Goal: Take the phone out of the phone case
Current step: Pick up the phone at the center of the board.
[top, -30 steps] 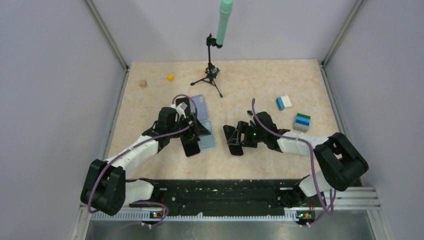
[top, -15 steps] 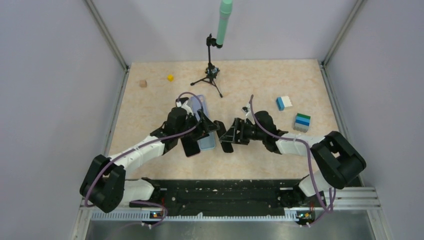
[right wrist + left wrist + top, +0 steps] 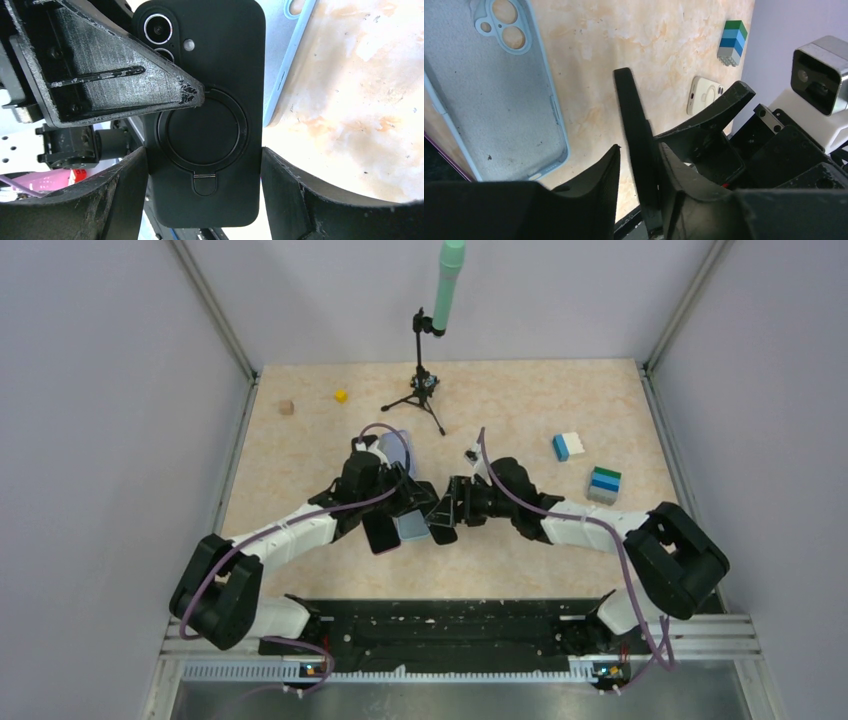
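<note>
- The black phone case (image 3: 220,60) is being kept between the two grippers, near the middle of the table (image 3: 649,35).
- The phone (image 3: 160,30) is sitting inside this case. Its camera lenses are looking out through the cut-out in the back.
- The left gripper (image 3: 640,150) is reaching around the case across its thickness. In the left wrist view the case is showing edge-on between the two fingers.
- One left finger is lying flat on the back of the case, just above the ring holder (image 3: 202,132). On the other side a thin strip of table is showing between the finger and the case. So the jaws are standing narrow, but they are not pressing from both sides.
- The right gripper (image 3: 204,150) is coming from the opposite side, with its fingers wide apart, one at each long edge of the case. The tips are looking as if they are touching the edges. I cannot tell whether they are squeezing or only standing beside.
- A light blue case (image 3: 499,100) is lying flat on the table with its inner side up, just beside the left gripper.
- Farther away, a cream phone-shaped thing (image 3: 703,95) is lying on the table. A block stack (image 3: 734,42) of green, blue and white layers is standing beyond it.
</note>
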